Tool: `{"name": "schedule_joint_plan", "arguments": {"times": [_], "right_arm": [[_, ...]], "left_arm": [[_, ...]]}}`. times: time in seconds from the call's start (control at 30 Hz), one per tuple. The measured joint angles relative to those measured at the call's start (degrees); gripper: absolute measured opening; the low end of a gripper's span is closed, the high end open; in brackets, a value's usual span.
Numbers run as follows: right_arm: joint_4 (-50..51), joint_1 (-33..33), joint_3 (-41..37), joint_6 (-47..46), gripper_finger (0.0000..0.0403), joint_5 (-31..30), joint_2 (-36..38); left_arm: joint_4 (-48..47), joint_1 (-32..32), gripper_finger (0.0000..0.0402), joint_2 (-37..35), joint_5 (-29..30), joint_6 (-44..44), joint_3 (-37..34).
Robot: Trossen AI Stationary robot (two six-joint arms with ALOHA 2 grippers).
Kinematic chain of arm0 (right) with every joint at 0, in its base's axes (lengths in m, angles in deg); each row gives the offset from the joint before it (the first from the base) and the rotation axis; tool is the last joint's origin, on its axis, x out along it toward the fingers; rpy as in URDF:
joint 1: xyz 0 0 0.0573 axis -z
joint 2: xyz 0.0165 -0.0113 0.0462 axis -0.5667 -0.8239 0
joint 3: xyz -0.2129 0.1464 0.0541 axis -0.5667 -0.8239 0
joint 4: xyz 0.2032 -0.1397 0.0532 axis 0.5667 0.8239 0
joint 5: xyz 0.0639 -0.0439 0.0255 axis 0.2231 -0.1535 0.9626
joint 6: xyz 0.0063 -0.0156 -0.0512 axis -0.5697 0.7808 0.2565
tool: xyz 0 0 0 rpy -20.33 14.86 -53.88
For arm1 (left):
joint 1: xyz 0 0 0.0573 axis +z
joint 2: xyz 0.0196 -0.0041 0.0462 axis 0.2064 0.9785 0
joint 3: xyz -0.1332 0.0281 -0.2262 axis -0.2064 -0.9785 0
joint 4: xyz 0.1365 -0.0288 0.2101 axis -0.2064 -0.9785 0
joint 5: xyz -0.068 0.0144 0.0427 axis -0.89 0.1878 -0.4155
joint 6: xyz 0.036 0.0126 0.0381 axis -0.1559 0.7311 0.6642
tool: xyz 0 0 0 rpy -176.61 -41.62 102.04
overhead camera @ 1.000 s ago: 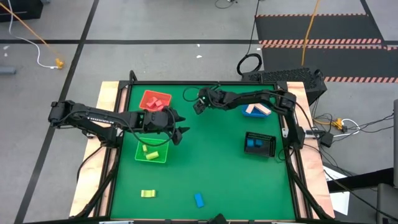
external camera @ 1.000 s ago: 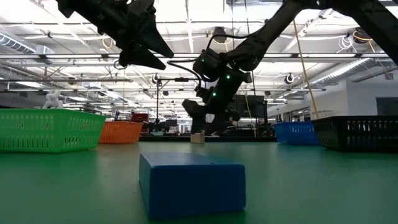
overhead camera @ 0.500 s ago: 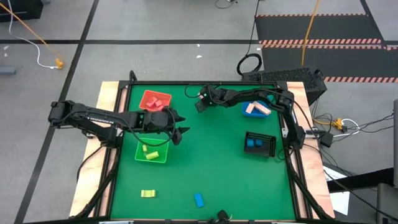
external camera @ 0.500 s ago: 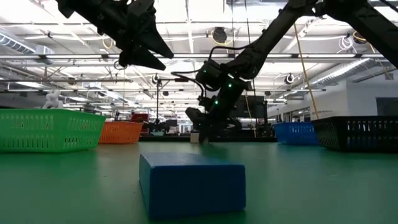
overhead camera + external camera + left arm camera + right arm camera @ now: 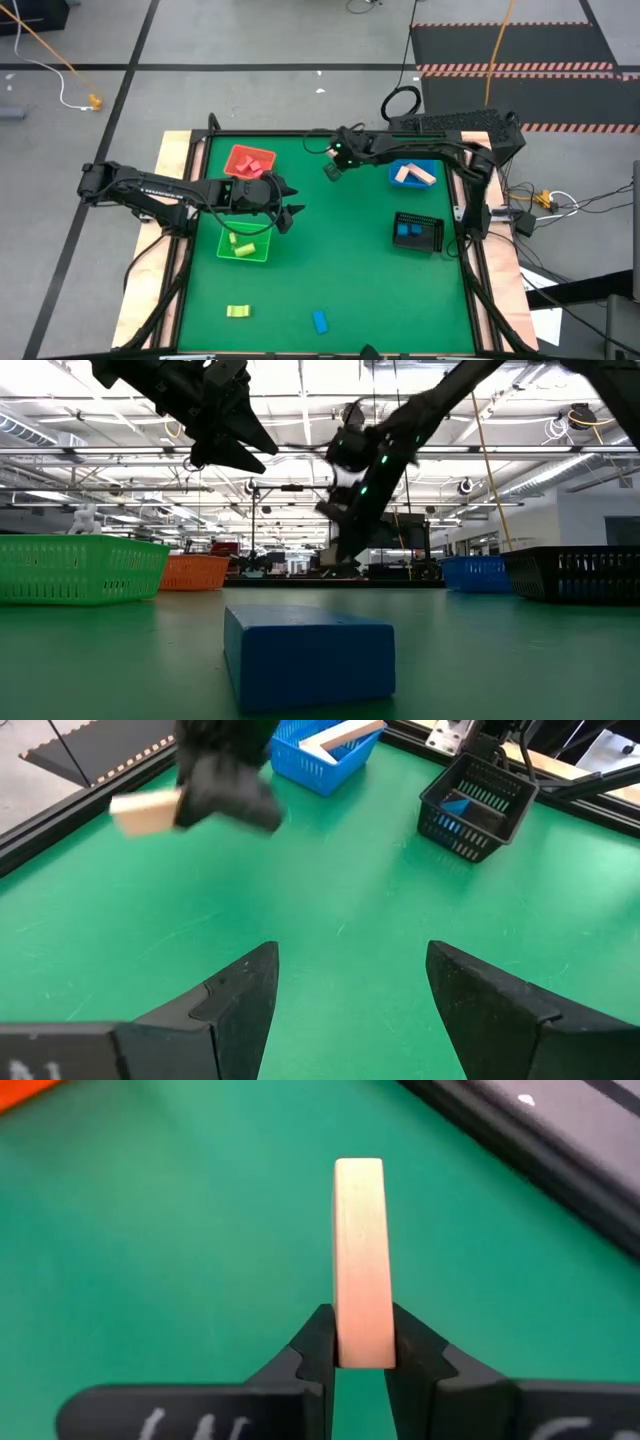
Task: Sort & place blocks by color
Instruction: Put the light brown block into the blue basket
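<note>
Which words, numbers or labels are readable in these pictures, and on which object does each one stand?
No text can be read in full.
Left tool: white marks on its body, cut off at the frame edge, unreadable.
Right tool, shut on the tan block: white marks, also cut off, unreadable.
Blocks, baskets and table: no visible text.

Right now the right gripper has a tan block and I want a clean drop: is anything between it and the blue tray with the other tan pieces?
Nothing visible. The right gripper holds the tan block above bare green mat, the blue tray just beside it.
</note>
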Motion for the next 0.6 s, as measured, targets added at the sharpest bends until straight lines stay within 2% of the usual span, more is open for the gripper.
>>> {"name": "schedule_joint_plan", "arguments": {"times": [0.23,0.43,0.6], "right_arm": [[22.04,-1.58,0.02,2.79,0.0041,-0.27,12.17],[38.57,-3.27,-0.14,-1.64,0.0041,-3.23,22.72],[46.59,-3.31,-4.12,-6.55,0.0041,-3.46,29.0]], "left_arm": [[-0.5,0.0,0.0255,0.0,-0.02,0.0,0.0],[-0.83,0.0,0.0255,0.0,-0.01,-0.08,0.0],[-0.83,-0.11,0.0255,0.0,-0.02,-0.9,0.0]]}}
